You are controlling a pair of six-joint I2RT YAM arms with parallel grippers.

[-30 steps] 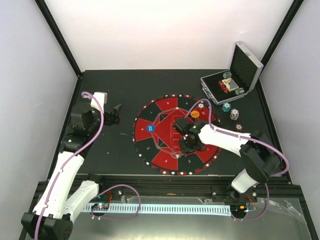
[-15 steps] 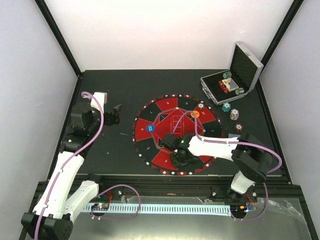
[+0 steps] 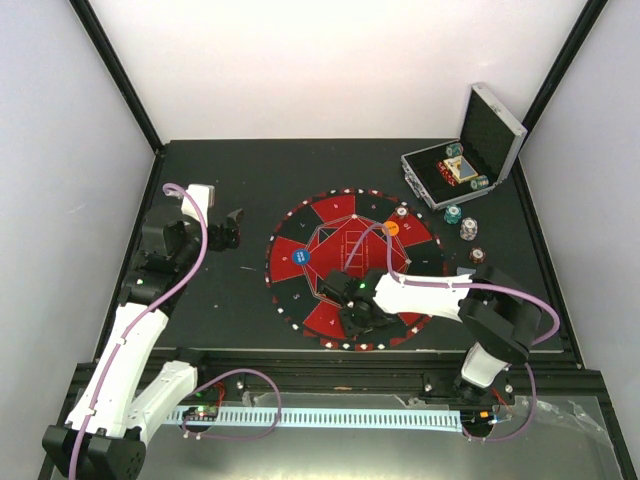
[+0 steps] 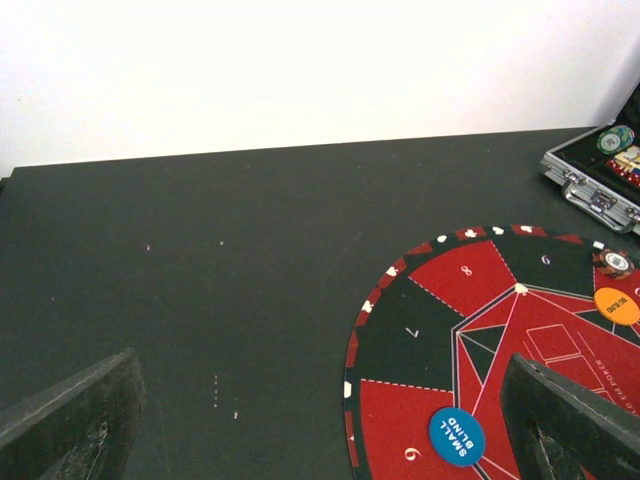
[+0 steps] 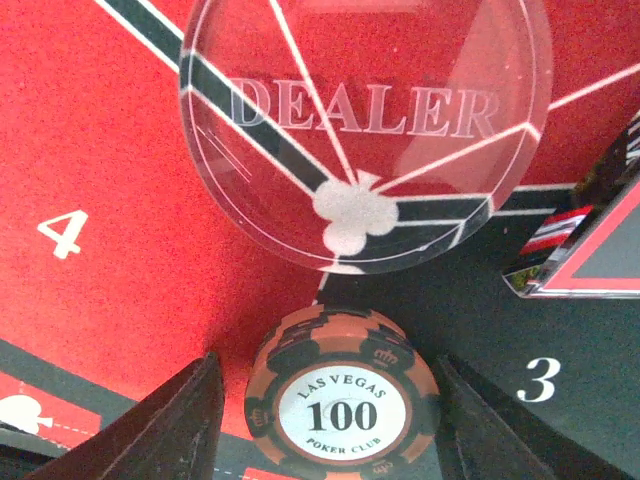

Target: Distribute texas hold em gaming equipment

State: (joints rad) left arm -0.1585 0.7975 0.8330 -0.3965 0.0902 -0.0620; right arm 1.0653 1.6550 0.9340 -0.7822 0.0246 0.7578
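1. Overhead view.
   - The mat [image 3: 300, 290] lies mid-table. A blue disc [image 3: 306, 255] sits on its left part and an orange disc [image 3: 392, 228] on its far right part. A rim stack of chips sits just beyond the orange one.
   - The right gripper [image 3: 360, 315] is low over the mat's near part. The arm hides what is under it.
   - The left gripper [image 3: 232, 228] is off the mat, well to its left.
   - The open case [image 3: 465, 165] stands at the far right with chips inside.
   - Three stacks of chips [image 3: 469, 230] stand on the table [image 3: 220, 180] between case and mat.

2. Left wrist view.
   - The left fingers [image 4: 70, 420] sit at opposite edges of the frame with nothing between them, so the jaws are wide apart and empty.
   - The blue disc reads SMALL BLIND here; overhead the lettering is too small to read.

3. Right wrist view.
   - This shows what the overhead view hides. A stack of brown chips [image 5: 343, 400] marked 100 stands on the mat, across the line between spots 4 and 3.
   - The right fingers [image 5: 150, 430] flank the stack with the jaws parted. A dark gap shows on one side, so the stack does not look clamped.
   - A clear dealer button [image 5: 365, 130] lies flat just beyond the stack, not touching it.

4. Progress, as a judgement.
   - Placed on the mat: both discs, the dealer button and two stacks of chips.
   - Left to do: the stacks of chips by the case and whatever is inside it. I cannot make out any cards.
   - The task looks partly done, with most seats unserved.
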